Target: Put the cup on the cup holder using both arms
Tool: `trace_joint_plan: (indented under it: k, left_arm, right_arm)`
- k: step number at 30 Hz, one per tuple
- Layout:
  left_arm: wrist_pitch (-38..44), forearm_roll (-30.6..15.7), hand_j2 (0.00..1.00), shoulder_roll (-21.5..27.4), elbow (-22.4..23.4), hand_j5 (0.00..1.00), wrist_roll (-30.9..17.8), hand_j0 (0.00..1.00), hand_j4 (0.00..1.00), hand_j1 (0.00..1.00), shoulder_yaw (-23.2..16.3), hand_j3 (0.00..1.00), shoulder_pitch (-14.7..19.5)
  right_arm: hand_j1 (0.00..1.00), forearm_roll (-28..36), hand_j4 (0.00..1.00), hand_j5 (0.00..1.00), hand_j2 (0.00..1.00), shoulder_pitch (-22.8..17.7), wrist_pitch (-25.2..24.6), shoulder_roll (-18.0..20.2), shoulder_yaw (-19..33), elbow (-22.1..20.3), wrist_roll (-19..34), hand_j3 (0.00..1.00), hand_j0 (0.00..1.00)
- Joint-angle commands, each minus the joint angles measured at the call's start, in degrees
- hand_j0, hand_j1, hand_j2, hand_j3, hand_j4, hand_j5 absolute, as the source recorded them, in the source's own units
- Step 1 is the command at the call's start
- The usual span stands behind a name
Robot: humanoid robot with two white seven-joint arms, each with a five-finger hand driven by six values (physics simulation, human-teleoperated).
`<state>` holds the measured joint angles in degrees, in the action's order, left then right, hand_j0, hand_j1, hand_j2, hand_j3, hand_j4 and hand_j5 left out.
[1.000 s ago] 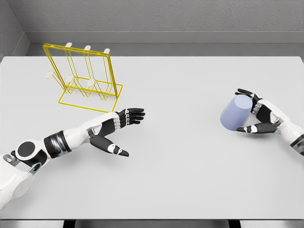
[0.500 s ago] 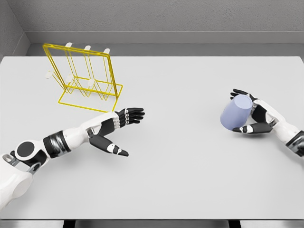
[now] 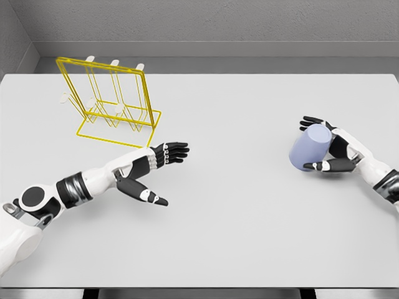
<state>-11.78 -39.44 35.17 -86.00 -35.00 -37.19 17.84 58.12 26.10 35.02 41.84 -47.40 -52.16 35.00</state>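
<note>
Right hand (image 3: 333, 149) wraps the lilac cup (image 3: 310, 149) at the worktop's (image 3: 249, 218) right side, fingers behind it, thumb in front. The cup is tilted, its wider end toward the lower left. Left hand (image 3: 153, 168) lies open near the yellow rack (image 3: 112, 99).

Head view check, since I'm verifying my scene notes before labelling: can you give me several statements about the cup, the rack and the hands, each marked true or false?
1. The right hand grips the lavender cup. True.
2. The cup hangs on the yellow cup holder. False: it is far off on the table's right side, tilted in the hand.
3. The left hand is open and holds nothing. True.
4. The cup holder stands at the far right. False: it stands far left.
5. The left hand touches the cup. False: they are well apart.
</note>
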Motion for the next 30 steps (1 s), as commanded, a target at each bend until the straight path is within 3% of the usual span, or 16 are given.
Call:
trace_joint_plan:
  k: [1,9,30]
  left_arm:
    - [0.01,-0.37,1.0,0.07,-0.04,1.0,0.0,1.0,1.0,1.0,0.02,1.0,0.0]
    - [0.01,-0.37,1.0,0.16,-0.04,1.0,0.0,1.0,1.0,1.0,0.02,1.0,-0.09]
    - [-0.08,-0.46,1.0,0.25,-0.13,1.0,0.0,1.0,1.0,1.0,0.1,1.0,-0.26]
  right_arm:
    - [0.89,0.32,0.89,0.89,0.89,0.0,-0.02,-0.26,0.12,-0.04,0.0,0.89,0.89]
    - [0.72,0.32,0.72,0.72,0.72,0.0,-0.02,-0.26,0.2,0.04,0.0,0.72,0.72]
    - [0.72,-0.29,0.72,0.72,0.72,2.55,-0.02,0.18,0.29,-1.8,0.0,0.72,0.72]
